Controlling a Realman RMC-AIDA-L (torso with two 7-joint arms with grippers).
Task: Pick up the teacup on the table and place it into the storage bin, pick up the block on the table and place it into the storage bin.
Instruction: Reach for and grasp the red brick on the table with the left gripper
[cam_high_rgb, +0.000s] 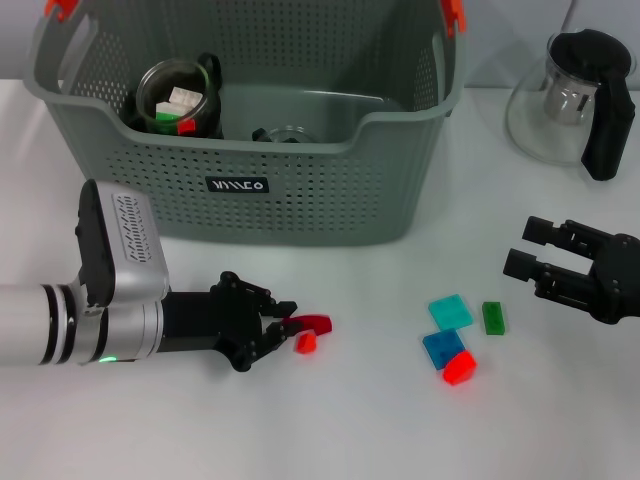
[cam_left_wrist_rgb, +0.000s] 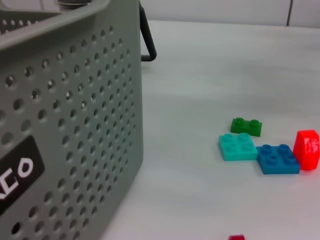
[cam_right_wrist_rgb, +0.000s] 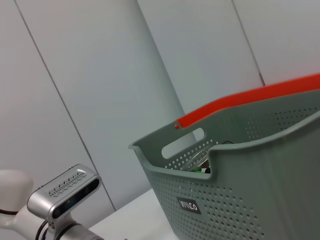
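1. Storage bin: the large grey-green perforated plastic storage bin (cam_high_rgb: 300, 190) with orange handle clips and a black label stands at 12 o'clock on the white bench (cam_high_rgb: 330, 430).
2. Teacup: a clear glass teacup (cam_high_rgb: 180, 97) with a black handle sits inside the bin at its 9 o'clock side, holding white, green and red blocks.
3. Left tool (cam_high_rgb: 285, 327): low over the bench at 8 o'clock, in front of the bin, slanting down. Its fingers are partly closed and closing, with a small red plastic block (cam_high_rgb: 306, 342) lying on the bench just at the fingertips. A second red piece (cam_high_rgb: 318, 324) sits beside it at the tips; whether it touches a finger cannot be told.
4. Loose blocks at 4 o'clock: a teal square block (cam_high_rgb: 451, 312), a small green block (cam_high_rgb: 493, 317), a blue block (cam_high_rgb: 442, 348) and a red block (cam_high_rgb: 460, 368), the blue and red touching.
5. Right tool (cam_high_rgb: 528, 250): hovering at 3 o'clock, fingers apart, released, holding nothing.
6. A clear glass teapot (cam_high_rgb: 570, 95) with black lid and handle stands at 1 o'clock, beside the bin.
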